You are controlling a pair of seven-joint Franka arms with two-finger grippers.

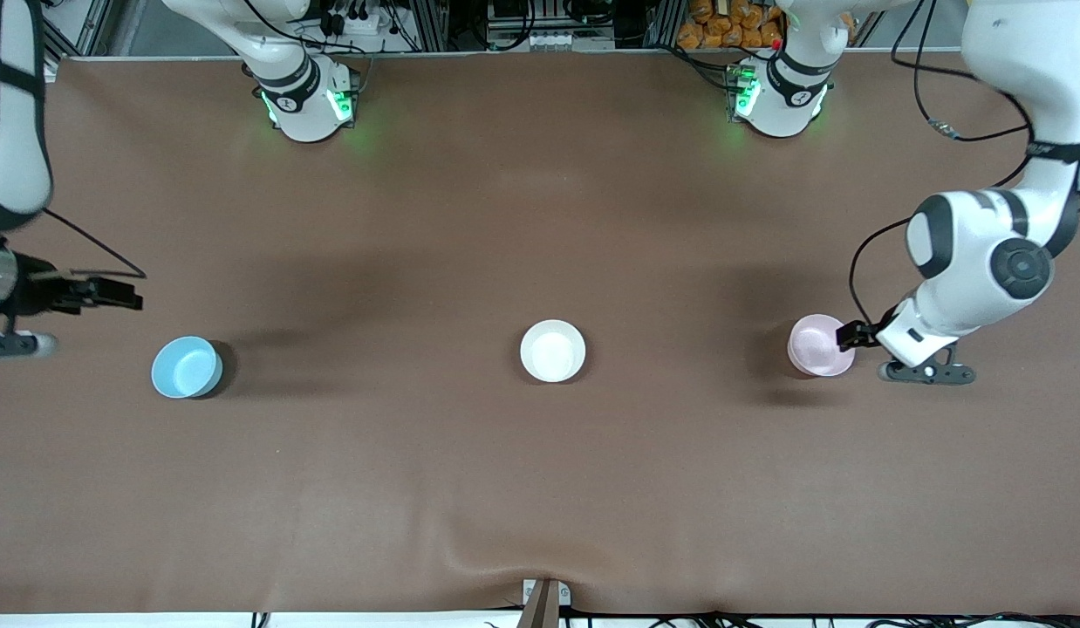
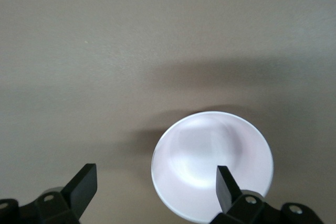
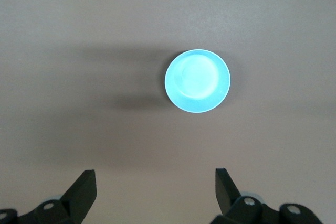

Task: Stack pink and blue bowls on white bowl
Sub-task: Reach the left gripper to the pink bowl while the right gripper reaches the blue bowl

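Observation:
The pale pink bowl (image 1: pixel 819 346) sits upright on the table toward the left arm's end. My left gripper (image 1: pixel 857 335) is open above its rim. In the left wrist view the pink bowl (image 2: pixel 210 163) fills the lower middle, with one finger (image 2: pixel 227 184) over the bowl's inside and the other finger (image 2: pixel 83 184) outside over the table. The light blue bowl (image 1: pixel 186 367) sits toward the right arm's end. My right gripper (image 1: pixel 108 292) is open and empty, off to the side of it. The right wrist view shows the blue bowl (image 3: pixel 197 81) well clear of the gripper (image 3: pixel 154 177). The white bowl (image 1: pixel 552 351) stands in the middle, empty.
The brown table cover (image 1: pixel 540 488) has a wrinkle near the front edge at a small metal clamp (image 1: pixel 544 600). The two arm bases (image 1: pixel 306 100) (image 1: pixel 780 96) stand along the edge farthest from the front camera.

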